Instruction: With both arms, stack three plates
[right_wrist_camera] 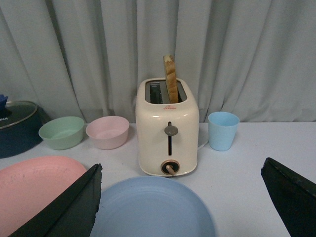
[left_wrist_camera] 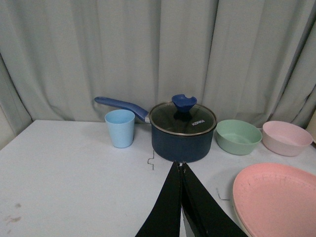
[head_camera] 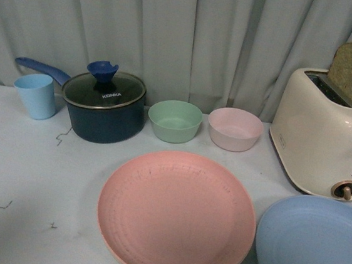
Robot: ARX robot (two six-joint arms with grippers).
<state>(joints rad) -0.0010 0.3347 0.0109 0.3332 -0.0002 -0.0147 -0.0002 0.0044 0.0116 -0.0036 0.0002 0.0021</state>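
Observation:
The pink plate (head_camera: 176, 215) lies in the middle of the white table; in the left wrist view the pink plate (left_wrist_camera: 279, 200) has a paler rim showing under its near edge. To its right lies the light blue plate (head_camera: 315, 247). The cream-beige plate cannot be made out for sure. My left gripper (left_wrist_camera: 180, 164) is shut with nothing in it, above bare table beside the pink plate. Wide open, my right gripper (right_wrist_camera: 180, 173) hangs over the blue plate (right_wrist_camera: 148, 207), apart from it. Neither gripper shows in the front view.
At the back stand a blue cup (head_camera: 36, 95), a dark blue lidded saucepan (head_camera: 104, 107), a green bowl (head_camera: 174, 120) and a pink bowl (head_camera: 235, 129). A cream toaster (head_camera: 323, 138) holding bread stands just behind the blue plate. Another blue cup (right_wrist_camera: 223, 130) is beside the toaster.

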